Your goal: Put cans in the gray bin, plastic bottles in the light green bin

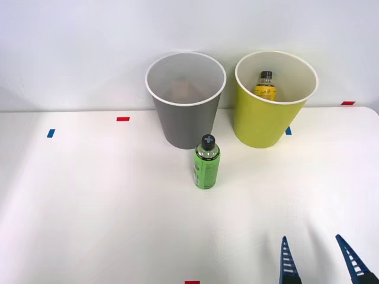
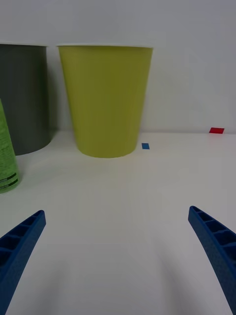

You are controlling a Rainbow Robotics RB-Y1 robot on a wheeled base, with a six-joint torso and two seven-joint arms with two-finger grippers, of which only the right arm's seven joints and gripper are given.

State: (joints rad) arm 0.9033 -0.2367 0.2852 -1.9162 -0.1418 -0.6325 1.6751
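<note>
With the yellow-orange bottle already binned, the green bottle is left upright on the worktop for the empty, wide-spread claw.

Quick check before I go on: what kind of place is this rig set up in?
Probably a lab test bench, not a home: a plain white table against a bare white wall, coloured tape markers on the tabletop, and two sorting bins, the gray bin and the light green bin.
</note>
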